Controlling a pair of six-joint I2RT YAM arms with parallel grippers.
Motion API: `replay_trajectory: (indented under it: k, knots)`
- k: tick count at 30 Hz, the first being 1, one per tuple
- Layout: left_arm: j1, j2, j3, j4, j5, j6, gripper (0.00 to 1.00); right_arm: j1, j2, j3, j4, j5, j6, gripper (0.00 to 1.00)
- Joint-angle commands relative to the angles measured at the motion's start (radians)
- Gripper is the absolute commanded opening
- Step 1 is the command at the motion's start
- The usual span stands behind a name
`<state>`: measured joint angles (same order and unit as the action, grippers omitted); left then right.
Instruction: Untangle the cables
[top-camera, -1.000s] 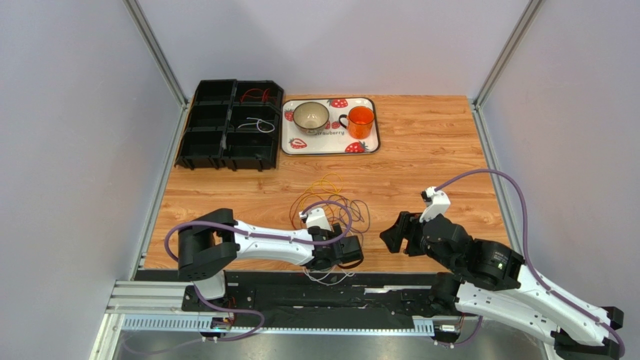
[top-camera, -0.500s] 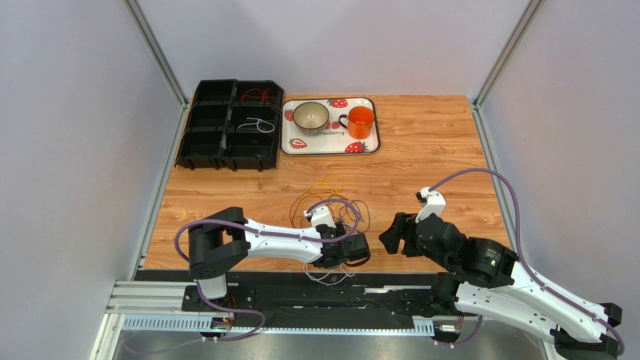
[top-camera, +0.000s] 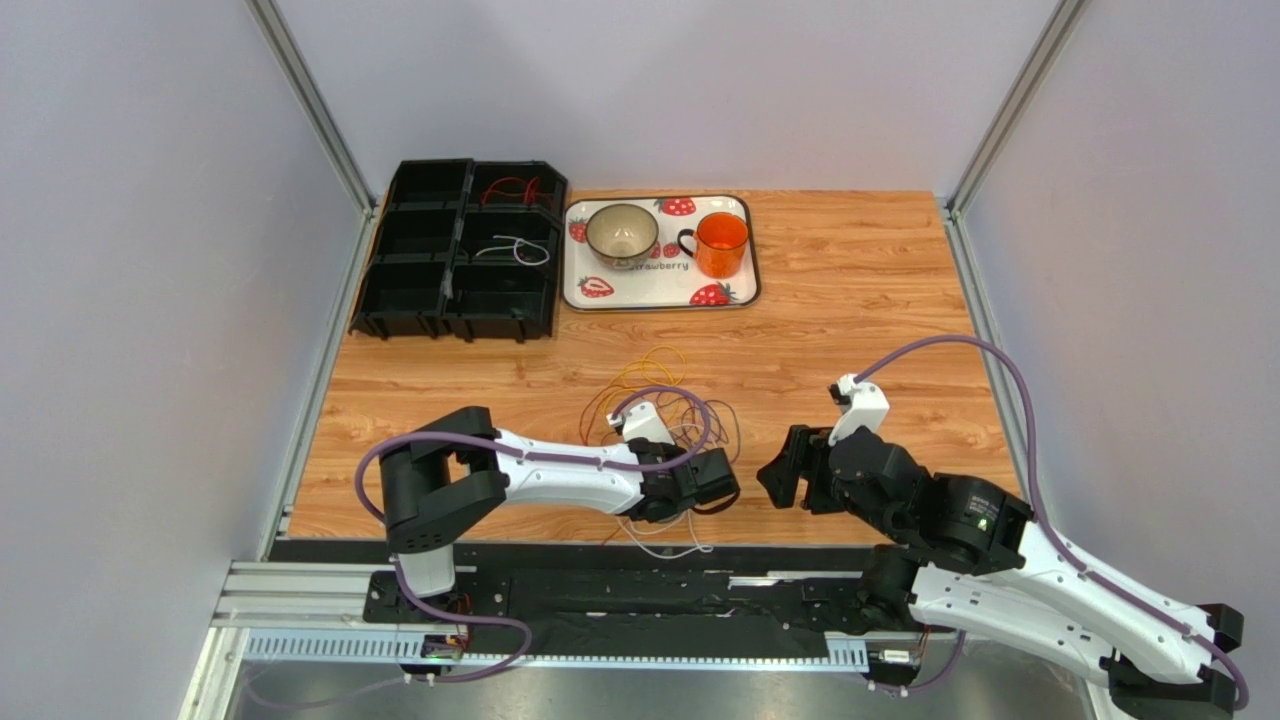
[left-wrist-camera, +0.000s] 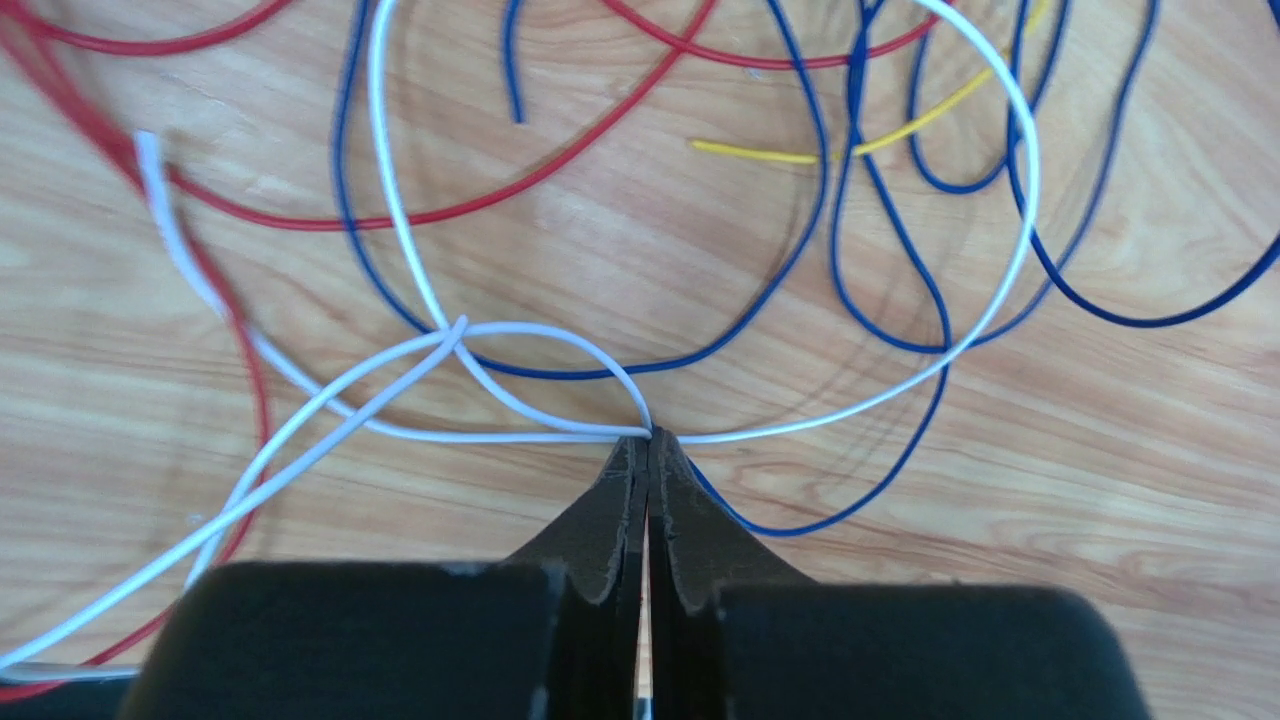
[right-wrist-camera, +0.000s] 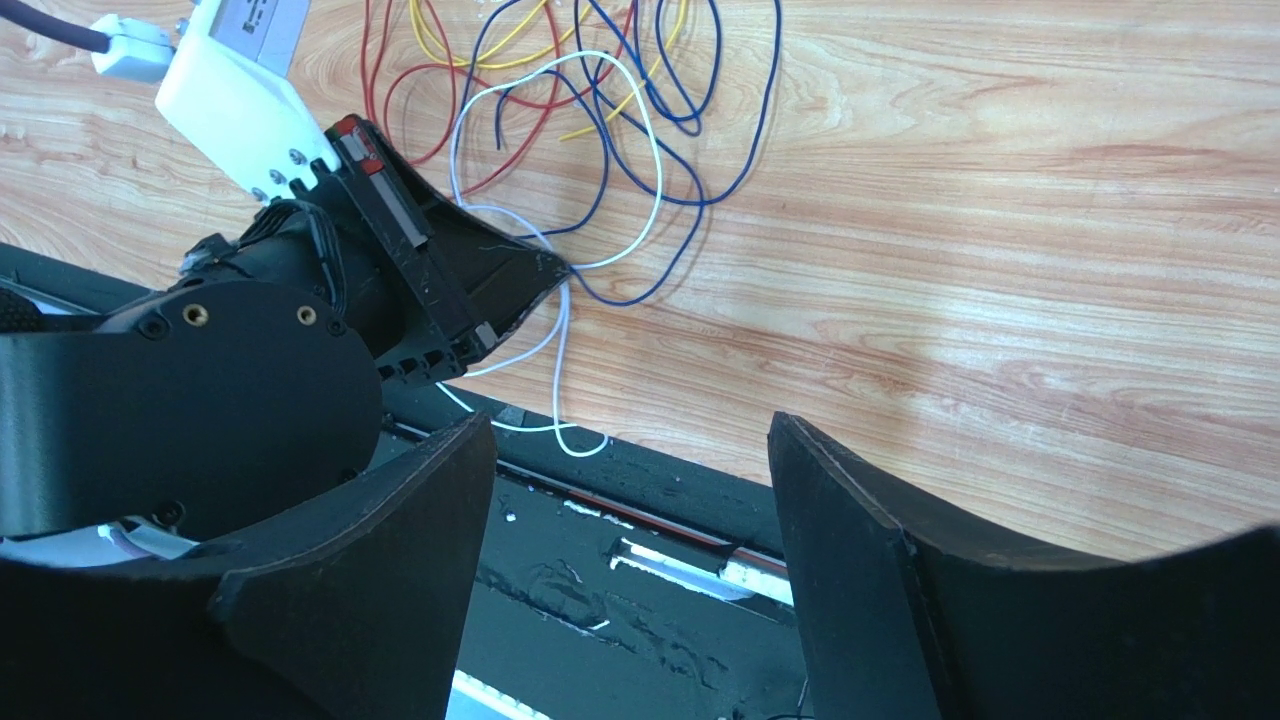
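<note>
Presently, we find the left gripper (left-wrist-camera: 649, 438) clamped shut on a white cable (left-wrist-camera: 458, 330), pinched at the tangle's near edge, apparently so that this strand can be drawn clear. The cables (top-camera: 661, 402) lie heaped near the table's (top-camera: 842, 300) front edge. The right gripper (right-wrist-camera: 631, 435) hovers beside them, jaws apart and empty, likely placed to pin the rest.

Open table (top-camera: 887, 300) right of cables (top-camera: 657, 368), tray (top-camera: 646, 293), bins (top-camera: 406, 285) behind
</note>
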<state>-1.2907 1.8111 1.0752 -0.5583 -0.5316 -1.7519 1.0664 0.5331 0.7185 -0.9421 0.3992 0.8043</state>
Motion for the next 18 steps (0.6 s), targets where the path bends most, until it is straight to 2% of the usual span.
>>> replay_trajectory:
  k: [1, 8, 12, 18]
  knots:
    - [0.011, 0.085, -0.107, 0.058, 0.130, 0.025, 0.00, 0.004, 0.002, -0.001, 0.023, 0.012, 0.007, 0.71]
    - [0.002, -0.018, -0.087, 0.031, 0.099, 0.146, 0.00, 0.004, 0.005, 0.001, 0.025, 0.021, 0.007, 0.71]
    - [-0.013, -0.130, -0.054, -0.096, 0.029, 0.210, 0.00, 0.004, -0.015, 0.013, 0.019, 0.039, 0.013, 0.71]
    - [-0.015, -0.259, 0.080, -0.296, -0.024, 0.393, 0.00, 0.004, -0.019, 0.030, 0.025, 0.047, 0.016, 0.71]
